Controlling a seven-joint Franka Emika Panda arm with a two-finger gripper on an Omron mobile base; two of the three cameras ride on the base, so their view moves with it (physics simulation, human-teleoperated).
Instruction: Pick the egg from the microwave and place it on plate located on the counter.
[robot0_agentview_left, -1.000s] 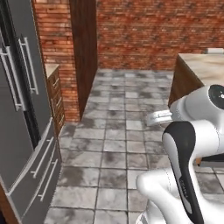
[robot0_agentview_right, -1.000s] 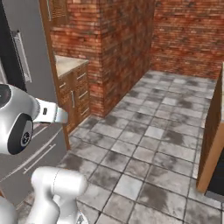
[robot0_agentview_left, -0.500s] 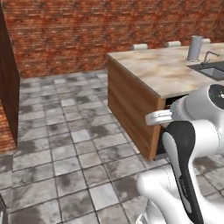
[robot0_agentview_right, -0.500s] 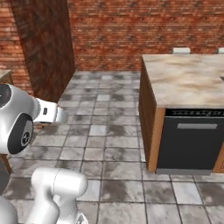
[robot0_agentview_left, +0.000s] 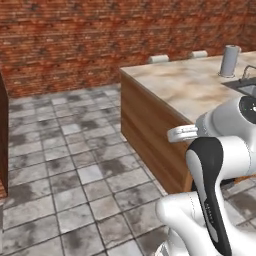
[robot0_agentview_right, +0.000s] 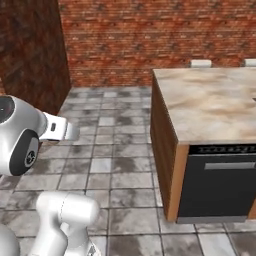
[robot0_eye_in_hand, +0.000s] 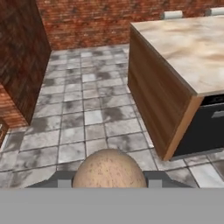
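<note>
Island counter (robot0_eye_in_hand: 188, 48) with beige marbled top and wood sides ahead right; black appliance front (robot0_agentview_right: 220, 185) set in its near end. Grey cylinder (robot0_agentview_left: 229, 61) beside sink (robot0_agentview_left: 245, 86) on far top. Brick wall (robot0_agentview_right: 150, 35) behind, grey tiled floor (robot0_eye_in_hand: 87, 118) open ahead. Gripper (robot0_eye_in_hand: 109, 180) pinching egg (robot0_eye_in_hand: 109, 170) between fingertips, over floor. Versus earlier: whole view swung, fridge gone, island closer.
</note>
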